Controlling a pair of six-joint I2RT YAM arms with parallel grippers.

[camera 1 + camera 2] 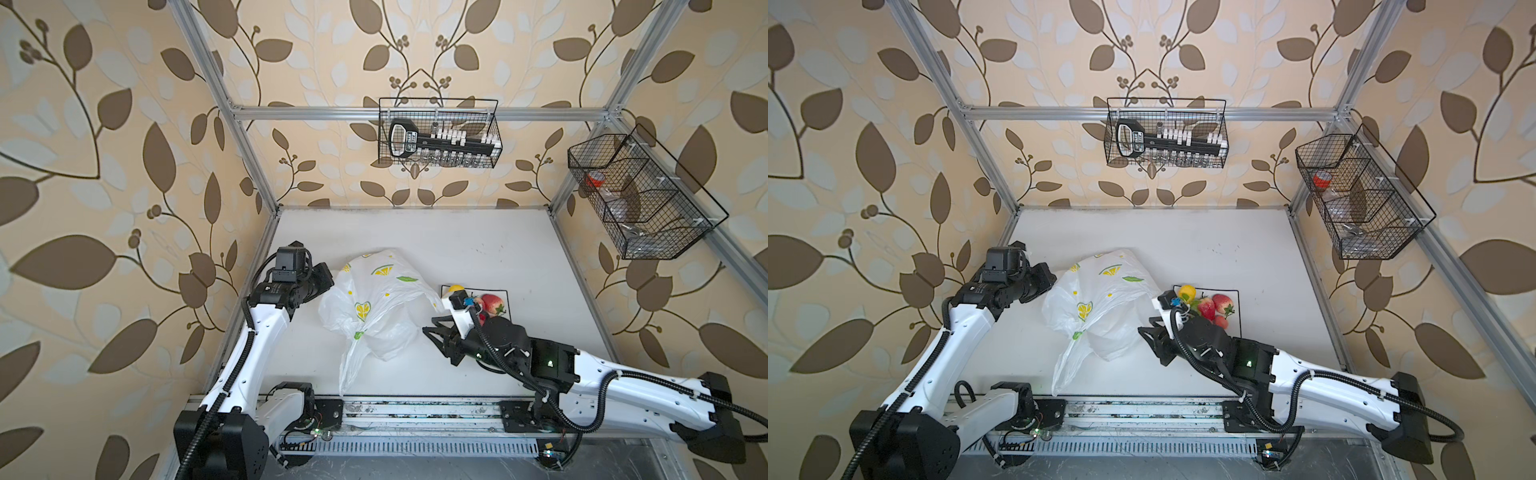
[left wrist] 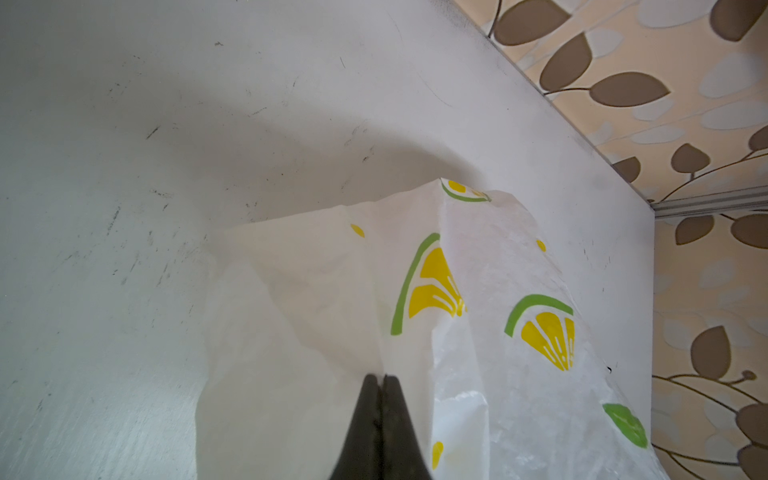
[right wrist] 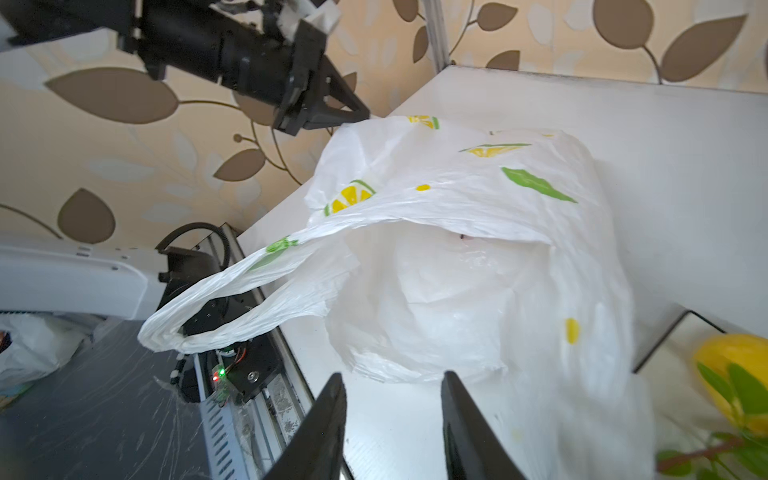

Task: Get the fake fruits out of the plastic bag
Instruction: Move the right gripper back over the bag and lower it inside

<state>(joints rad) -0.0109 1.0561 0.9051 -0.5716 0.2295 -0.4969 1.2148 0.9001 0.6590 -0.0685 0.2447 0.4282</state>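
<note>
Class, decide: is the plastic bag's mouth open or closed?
Open. In the right wrist view the plastic bag has its upper edge arched up, showing the white inside.

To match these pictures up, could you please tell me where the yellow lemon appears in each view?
In a top view: lemon on the plate's far corner, just right of the plastic bag, partly hidden.
In a top view: lemon on that same plate corner, fully visible.
Left wrist view: not in it.
Right wrist view: lemon on the plate, beside the bag's mouth.
Shared landmark: the plastic bag, seen in every view.
</note>
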